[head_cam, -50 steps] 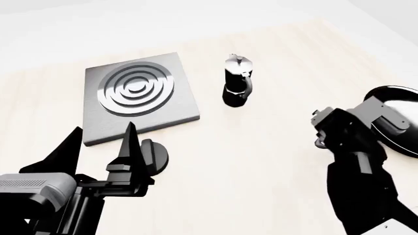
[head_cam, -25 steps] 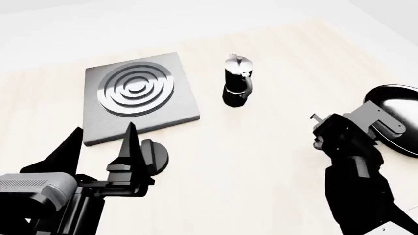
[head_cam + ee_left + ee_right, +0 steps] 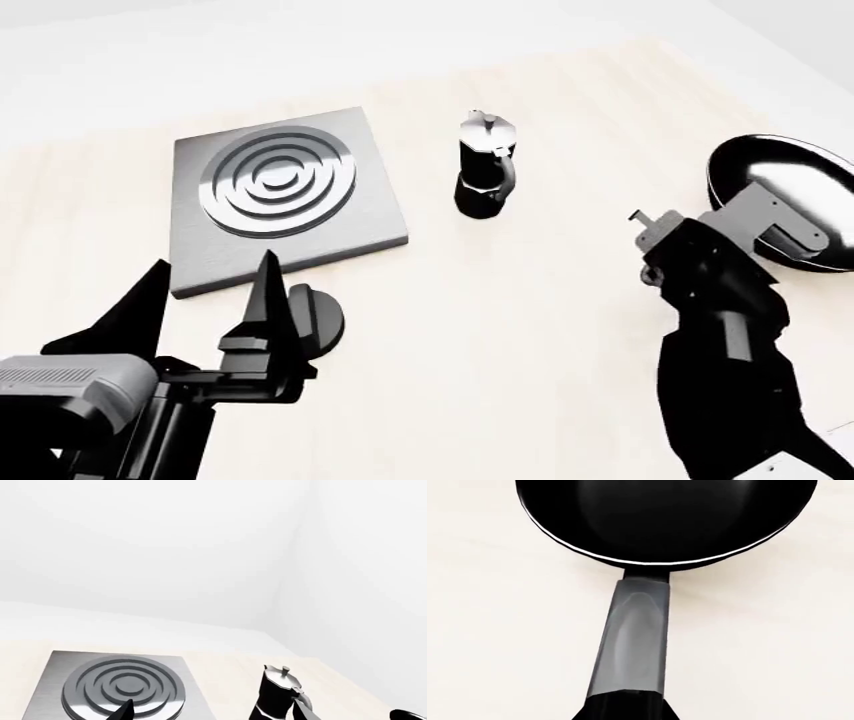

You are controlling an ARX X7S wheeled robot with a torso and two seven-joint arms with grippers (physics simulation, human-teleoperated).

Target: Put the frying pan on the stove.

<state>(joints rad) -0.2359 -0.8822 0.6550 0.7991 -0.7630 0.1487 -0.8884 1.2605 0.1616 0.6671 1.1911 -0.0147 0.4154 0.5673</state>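
The frying pan (image 3: 787, 190) is at the far right of the head view, tilted and off the table. My right gripper (image 3: 738, 238) is shut on its grey handle (image 3: 634, 640). In the right wrist view the black bowl (image 3: 667, 515) lies ahead of the gripper (image 3: 624, 709), whose dark jaws close round the handle's end. The stove (image 3: 280, 195), a grey slab with concentric rings, lies at the left; it also shows in the left wrist view (image 3: 120, 687). My left gripper (image 3: 207, 300) is open and empty, near the stove's front edge (image 3: 212, 712).
A black-and-silver moka pot (image 3: 483, 170) stands upright between the stove and the pan; it also shows in the left wrist view (image 3: 277, 695). A small round black knob (image 3: 318, 318) lies by my left gripper's inner finger. The table top is pale wood.
My right gripper has lifted the frying pan and carried it up and a little left in the head view. The left arm, stove and moka pot have not moved.
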